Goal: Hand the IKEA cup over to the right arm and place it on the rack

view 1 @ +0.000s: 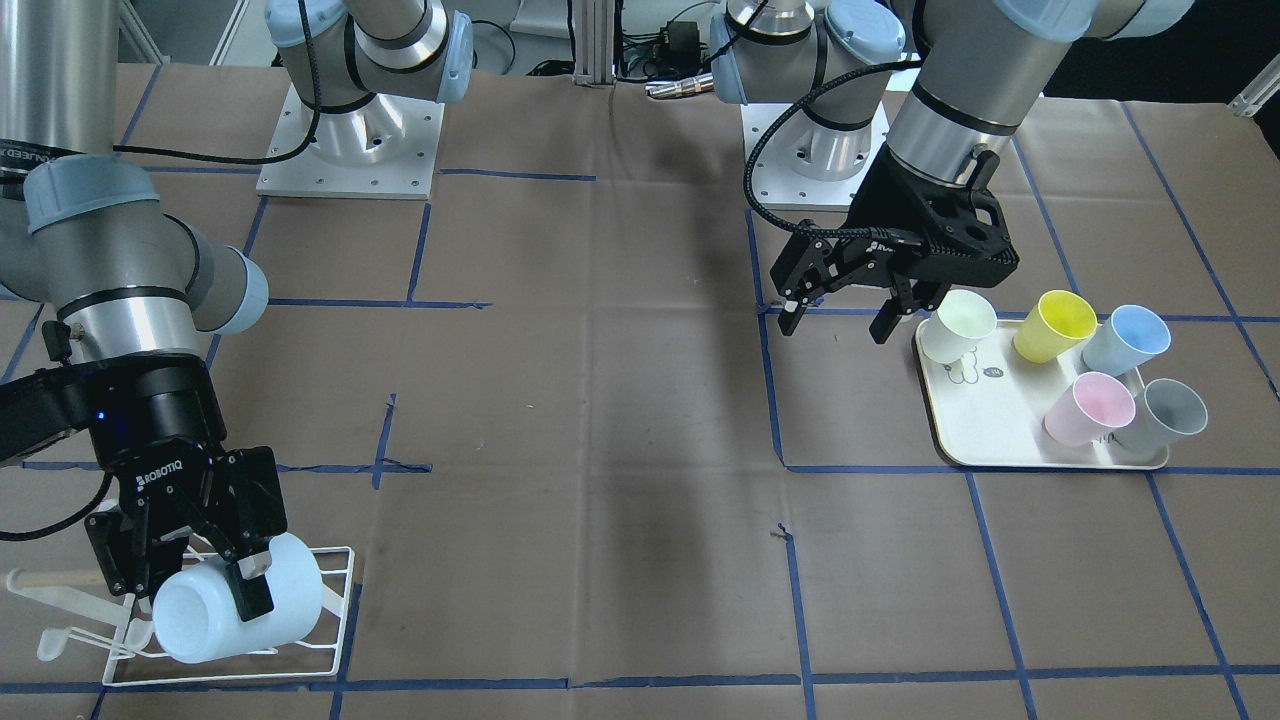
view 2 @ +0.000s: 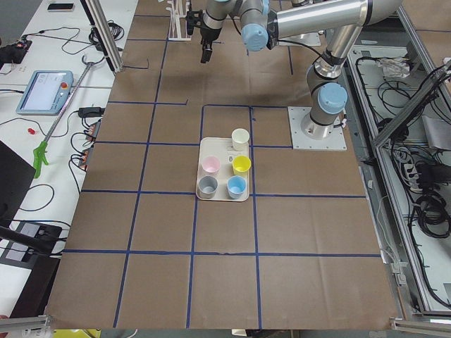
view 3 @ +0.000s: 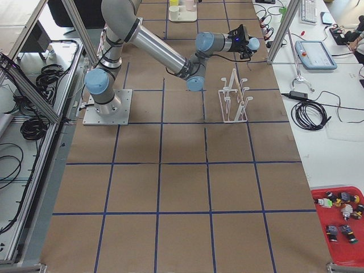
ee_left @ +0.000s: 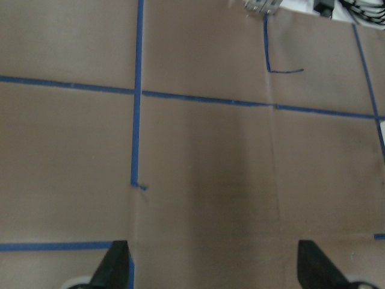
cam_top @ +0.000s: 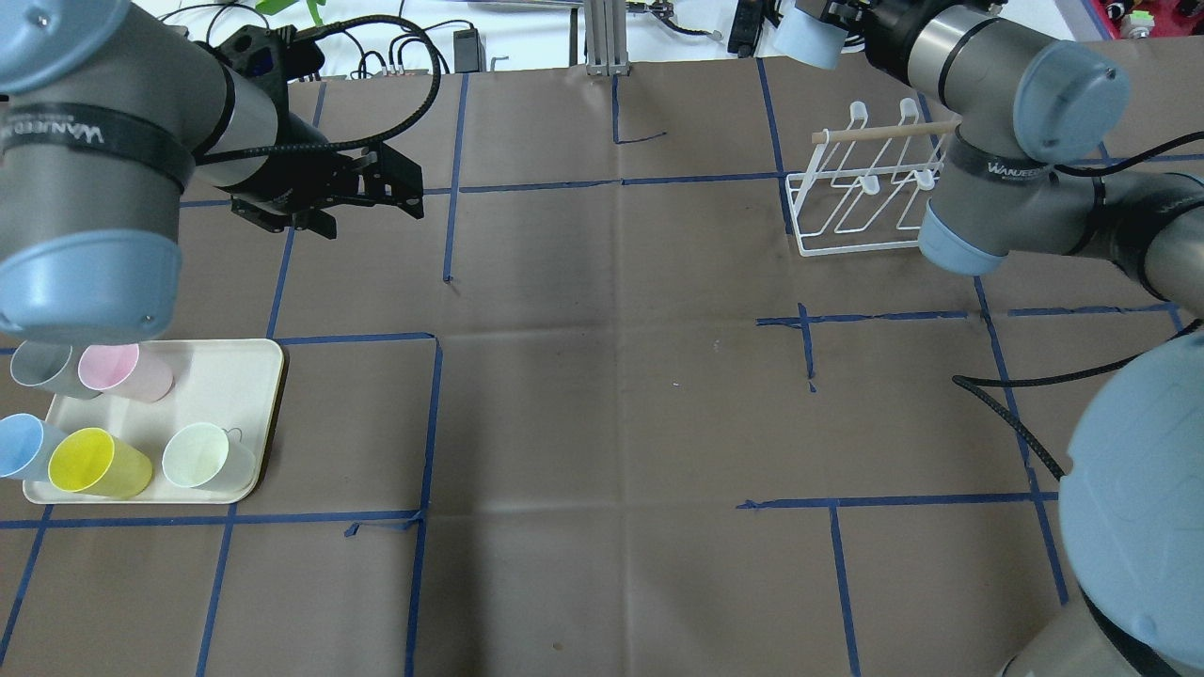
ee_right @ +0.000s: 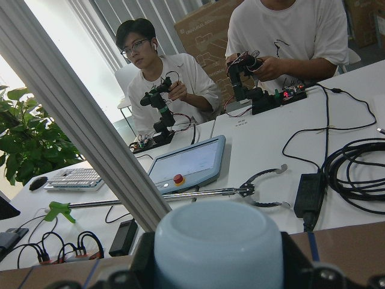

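Watching from the operators' side: right end effector (view 1: 205,585) is clamped on the pale IKEA cup (view 1: 285,590), at about 8 o'clock on the tabletop (view 1: 600,400). The cup is tipped on its side, base toward me, mouth pointing to 3 o'clock, low over the white wire rack (cam_top: 863,188). Can't tell if it touches a prong or just hangs above. The handover looks done; seating is left.

Left end effector (view 1: 838,322) is spread wide and empty, at roughly 2 o'clock, high above the table, its fingers well clear of the white cup (view 1: 958,325) on the cream tray.

Risks, as I judge them:
- Letting go now: the cup is sideways, not mouth-down over a prong, so it likely rolls off the wires.
- Pressing down off-centre: the rack looks light, so it could slide or tip.
- A finger snagging wire on the way out and dragging the cup along.
- The left arm swinging down toward 3 o'clock and clipping the white cup.
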